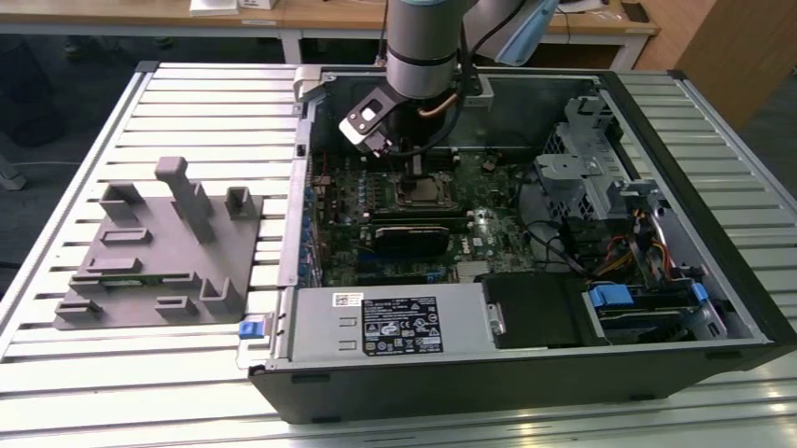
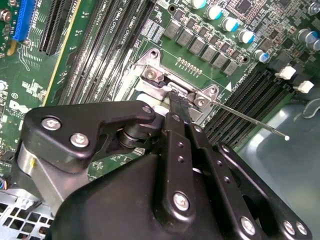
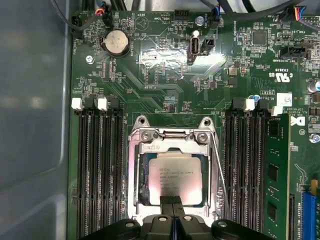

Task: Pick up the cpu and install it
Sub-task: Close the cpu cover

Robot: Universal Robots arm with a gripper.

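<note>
Seems nearly done: cpu flat inside the socket frame, mid-motherboard, between the memory slots. End effector clenched, tips together over the cpu's edge, grasping nothing. Latch lever apparently unfastened; locking probably left.

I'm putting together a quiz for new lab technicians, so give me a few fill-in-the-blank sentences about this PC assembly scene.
1. The cpu lies inside the socket frame on the green ____.
2. The gripper has its fingers ____, with the tips by the cpu's edge.
3. The grey tray sits on the exterior view's ____ side, beside the computer case.

Missing words: motherboard; shut; left.
</note>
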